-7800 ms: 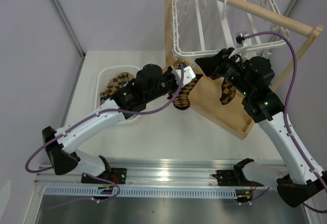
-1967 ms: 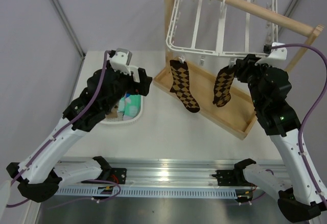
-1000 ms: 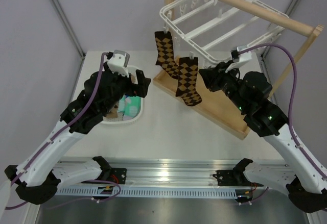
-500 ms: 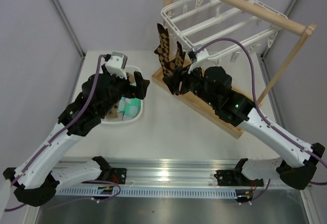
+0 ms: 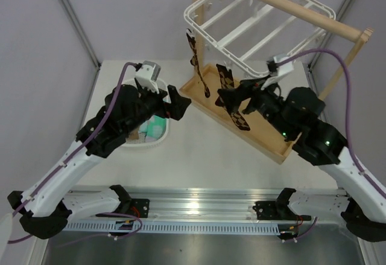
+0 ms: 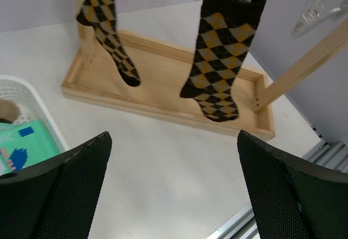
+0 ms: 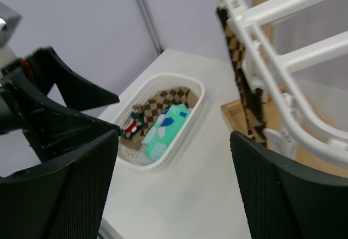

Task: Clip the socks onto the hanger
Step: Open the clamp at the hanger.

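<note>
Two diamond socks [image 6: 217,59] hang clipped on the hanger [image 7: 315,49], more socks [image 7: 163,124] sit in the basket [image 7: 182,135], and the left gripper [image 6: 173,141] and right gripper [image 7: 173,141] are both spread wide, holding nothing.

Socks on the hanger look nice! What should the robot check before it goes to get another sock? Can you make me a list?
1. The argyle socks are clipped to the hanger: ok, two hang there.
2. The left fingers are open and empty: ok.
3. The right fingers are open and empty: ok.
4. There are spare socks in the basket: ok, several lie inside.
5. The hanger has stopped swinging: cannot tell from one moment.
</note>
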